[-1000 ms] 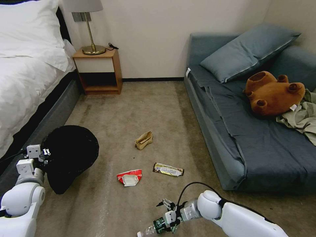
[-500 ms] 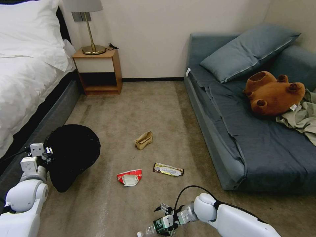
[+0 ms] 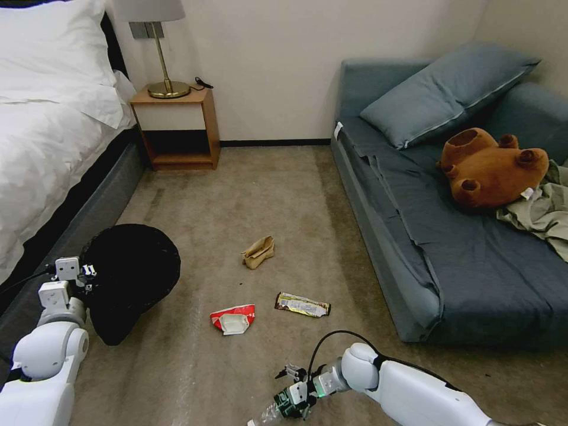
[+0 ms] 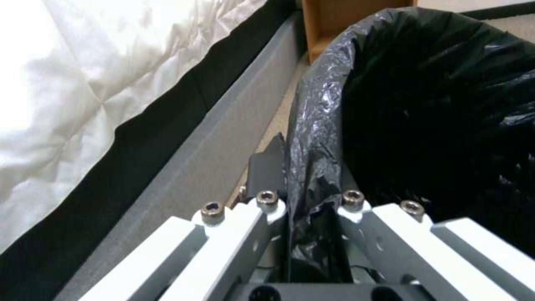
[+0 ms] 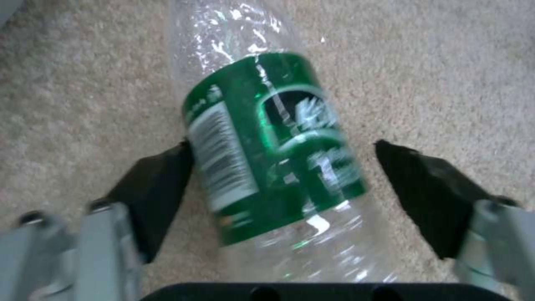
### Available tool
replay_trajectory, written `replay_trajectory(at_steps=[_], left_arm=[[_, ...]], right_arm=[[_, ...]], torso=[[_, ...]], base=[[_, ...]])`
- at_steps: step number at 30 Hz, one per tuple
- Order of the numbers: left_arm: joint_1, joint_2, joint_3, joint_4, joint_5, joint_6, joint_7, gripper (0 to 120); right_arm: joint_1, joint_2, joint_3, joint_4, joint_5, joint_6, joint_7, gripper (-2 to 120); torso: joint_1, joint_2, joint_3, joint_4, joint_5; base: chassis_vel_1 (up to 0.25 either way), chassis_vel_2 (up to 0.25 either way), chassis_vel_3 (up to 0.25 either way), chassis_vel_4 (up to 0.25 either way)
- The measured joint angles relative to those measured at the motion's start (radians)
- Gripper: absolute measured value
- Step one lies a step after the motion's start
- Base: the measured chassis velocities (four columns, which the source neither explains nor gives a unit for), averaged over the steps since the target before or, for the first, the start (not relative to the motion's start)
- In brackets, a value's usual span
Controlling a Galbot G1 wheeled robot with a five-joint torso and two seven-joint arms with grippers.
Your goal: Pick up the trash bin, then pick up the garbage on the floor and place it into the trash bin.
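Black-lined bin (image 3: pixel 131 278): held off the carpet beside the bed, left gripper (image 4: pixel 304 209) clamped on its rim and bag. Clear bottle (image 5: pixel 267 138): lying on carpet between the right gripper's (image 5: pixel 281 179) wide-open fingers, one pad touching the label, the other apart. Risk: round bottle may roll or squirt out on uneven closing.

Bed (image 3: pixel 41 136) w/ white duvet & pillow along left wall. Wooden nightstand (image 3: pixel 176 127) beside it, brass lamp (image 3: pixel 161 53) on top. Grey-blue sofa (image 3: pixel 461 260) on right w/ matching cushion (image 3: pixel 447 92). Brown plush bear (image 3: pixel 491 168) lying on sofa, touching olive-green cloth heap (image 3: pixel 541 216). Beige carpet (image 3: pixel 260 189) btwn bed & sofa.
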Motion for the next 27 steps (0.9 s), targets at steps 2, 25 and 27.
replay_trajectory(at_steps=[2, 25, 27], left_arm=[[0.000, 0.000, 0.000, 0.000, 0.000, 0.000, 0.000, 4], [0.036, -0.015, -0.010, -0.023, 0.015, -0.005, 0.003, 4], [0.042, -0.018, -0.009, -0.033, 0.018, -0.005, 0.003, 4]], right_arm=[[0.001, 0.001, 0.000, 0.000, 0.000, 0.001, 0.000, 74], [0.000, -0.055, 0.079, 0.106, 0.018, 0.000, 0.000, 16], [0.023, -0.068, 0.102, 0.125, 0.028, 0.000, 0.000, 16]], torso=[[0.000, 0.000, 0.000, 0.0000, 0.0000], [0.000, 0.000, 0.000, 0.0000, 0.0001], [0.000, 0.000, 0.000, 0.0000, 0.0002]], base=[[0.000, 0.000, 0.000, 0.000], [0.000, 0.000, 0.000, 0.000], [0.000, 0.000, 0.000, 0.000]])
